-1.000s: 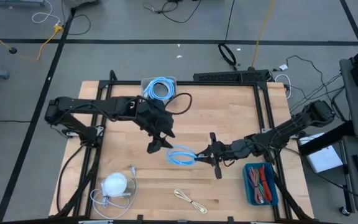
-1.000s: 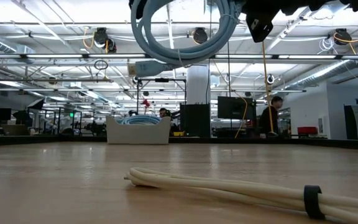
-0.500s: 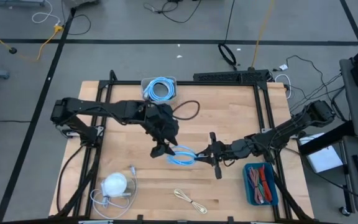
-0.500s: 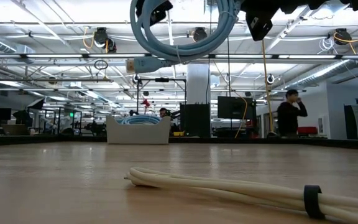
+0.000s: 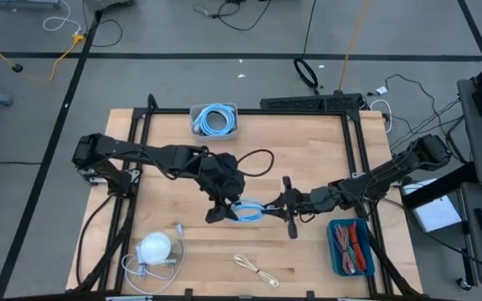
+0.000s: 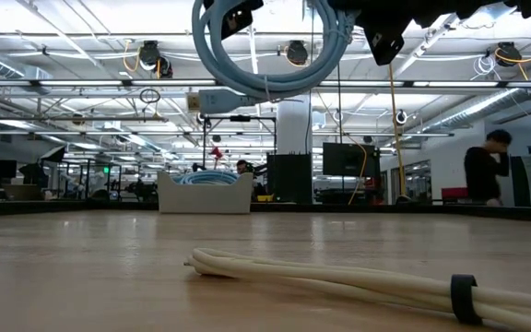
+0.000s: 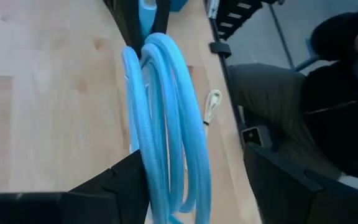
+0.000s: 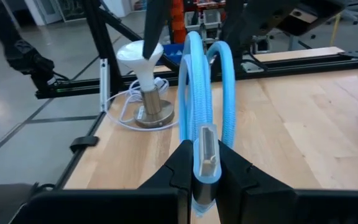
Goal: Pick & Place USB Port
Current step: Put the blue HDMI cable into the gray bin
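Light-blue coiled USB cable [image 5: 246,211] is hanging in the air at the middle of the high frame, above the pale wooden tabletop [image 5: 166,167]. I am pinching it at its silver plug end with my right gripper [image 8: 205,167], fingers closed narrow on the connector, reaching in from the right of the frame. My left gripper [image 7: 191,180] is sitting around the same coil with its fingers spread wide, one on each side of the loops, not clamping. In the low frame the coil is showing at the top centre, clear of the table. At the upper centre a white rectangular bin [image 5: 214,119] is holding another blue coil. A cream bundled cable [image 5: 256,269] is lying at the bottom centre, a white dome lamp [image 5: 154,247] at the lower left, and a blue tray of coloured cables [image 5: 351,245] at the lower right.
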